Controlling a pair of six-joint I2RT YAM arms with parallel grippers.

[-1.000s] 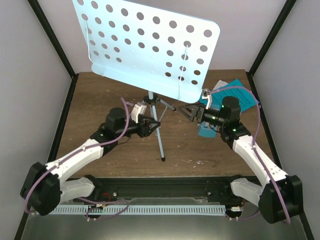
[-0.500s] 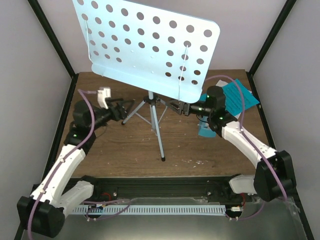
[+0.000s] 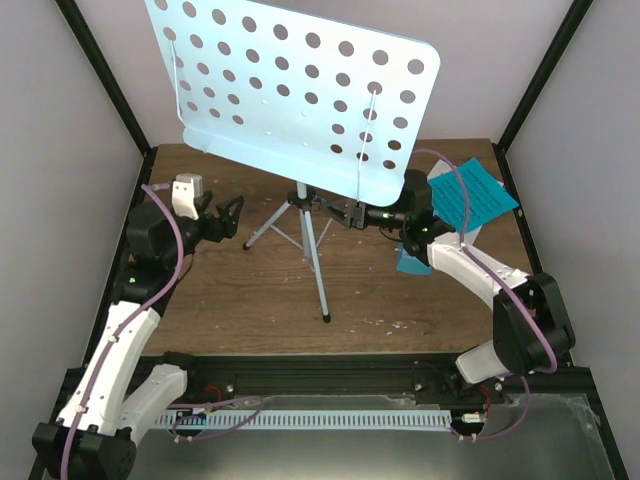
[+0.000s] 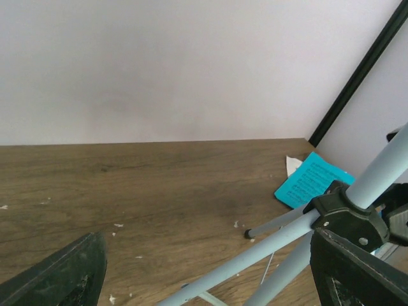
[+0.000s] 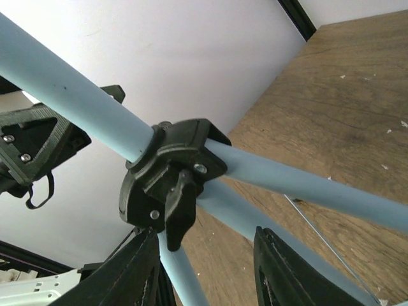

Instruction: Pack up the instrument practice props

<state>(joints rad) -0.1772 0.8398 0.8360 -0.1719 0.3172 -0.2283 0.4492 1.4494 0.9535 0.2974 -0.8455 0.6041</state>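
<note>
**Top view.** Your right claw [image 3: 353, 215] was released, its jaws parted close by the black hub [image 3: 308, 198] of the music stand [image 3: 300, 90], where the tripod legs meet. Your left claw [image 3: 225, 214] was likewise released and empty, left of the legs and apart from them. The stand stood upright near the middle of the table [image 3: 370, 295], its perforated pale blue desk tilted. The cyan music sheets [image 3: 470, 197] were at the right rear of the table. The teal metronome [image 3: 408, 263] sat partly hidden beneath your right forearm.

**Left wrist view.** The left claw's fingers [image 4: 60, 274] were spread wide, with bare wood between them. The stand's pale tubes [image 4: 382, 169] crossed just beside the right-hand finger; you could not tell whether they touched. The sheets [image 4: 313, 185] lay beyond, near the corner.

**Right wrist view.** The right claw's fingers [image 5: 290, 274] flanked one pale leg just below the hub [image 5: 169, 182]. Wood showed in the gap beside the leg, so nothing was clenched.
</note>
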